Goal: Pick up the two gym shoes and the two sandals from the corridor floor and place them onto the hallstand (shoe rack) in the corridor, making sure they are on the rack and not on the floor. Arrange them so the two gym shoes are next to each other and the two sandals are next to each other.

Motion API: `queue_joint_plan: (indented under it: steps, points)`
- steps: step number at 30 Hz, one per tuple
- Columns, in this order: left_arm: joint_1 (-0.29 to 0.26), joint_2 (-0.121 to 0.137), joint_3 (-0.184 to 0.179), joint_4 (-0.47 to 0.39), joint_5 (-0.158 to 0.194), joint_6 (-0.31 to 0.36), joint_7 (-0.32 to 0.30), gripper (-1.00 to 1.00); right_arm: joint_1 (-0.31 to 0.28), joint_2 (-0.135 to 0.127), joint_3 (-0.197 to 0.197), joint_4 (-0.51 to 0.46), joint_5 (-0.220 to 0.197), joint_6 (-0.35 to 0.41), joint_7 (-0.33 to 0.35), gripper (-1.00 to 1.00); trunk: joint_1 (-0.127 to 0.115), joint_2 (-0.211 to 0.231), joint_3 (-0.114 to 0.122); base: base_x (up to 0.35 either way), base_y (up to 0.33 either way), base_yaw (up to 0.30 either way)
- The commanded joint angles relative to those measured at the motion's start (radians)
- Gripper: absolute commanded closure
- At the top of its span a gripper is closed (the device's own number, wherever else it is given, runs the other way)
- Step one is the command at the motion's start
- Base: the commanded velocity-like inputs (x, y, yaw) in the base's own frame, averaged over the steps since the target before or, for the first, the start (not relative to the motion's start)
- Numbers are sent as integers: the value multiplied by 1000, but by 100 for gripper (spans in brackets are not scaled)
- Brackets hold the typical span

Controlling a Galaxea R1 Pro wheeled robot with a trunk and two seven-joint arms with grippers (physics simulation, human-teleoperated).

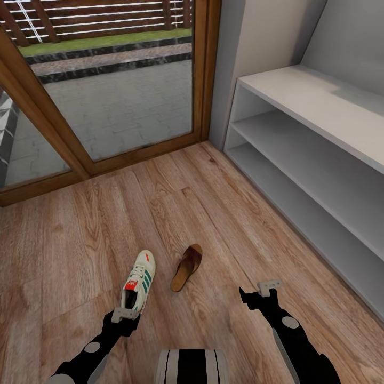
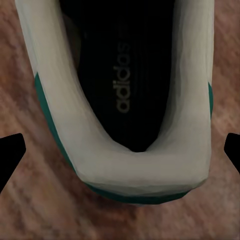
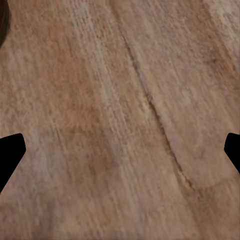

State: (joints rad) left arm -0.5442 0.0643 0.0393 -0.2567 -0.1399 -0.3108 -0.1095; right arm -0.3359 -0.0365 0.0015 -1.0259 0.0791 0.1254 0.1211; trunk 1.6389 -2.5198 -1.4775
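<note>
My left gripper [image 1: 126, 313] hangs open right over the heel of the gym shoe [image 1: 140, 280], fingers spread to either side of its collar, not yet touching it. The shoe lies on the corridor floor [image 1: 80, 224] with one sandal [image 1: 187, 266] just to its right. My right gripper [image 1: 260, 293] hangs open over bare planks, near the hallstand [image 1: 314, 160] on the right.

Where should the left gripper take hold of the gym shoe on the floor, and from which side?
Probably at the heel collar, coming straight down. The gym shoe lies upright with its heel toward the robot, and the left gripper is open directly above that heel end, one finger on each side wall. Closing across the narrow heel looks steadier than gripping the wider toe.
</note>
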Motion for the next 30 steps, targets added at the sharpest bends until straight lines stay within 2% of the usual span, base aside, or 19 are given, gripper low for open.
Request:
queue_joint_plan:
  steps: [1,30]
  points:
    - [0,0,5,1,-9,-4,-2,-100,0,0,0,-2,8,6,3,-100,0,0,-1,0,0,0]
    - [0,0,5,1,-9,-4,-2,-100,0,0,0,-2,8,7,3,-100,0,0,-1,27,0,0]
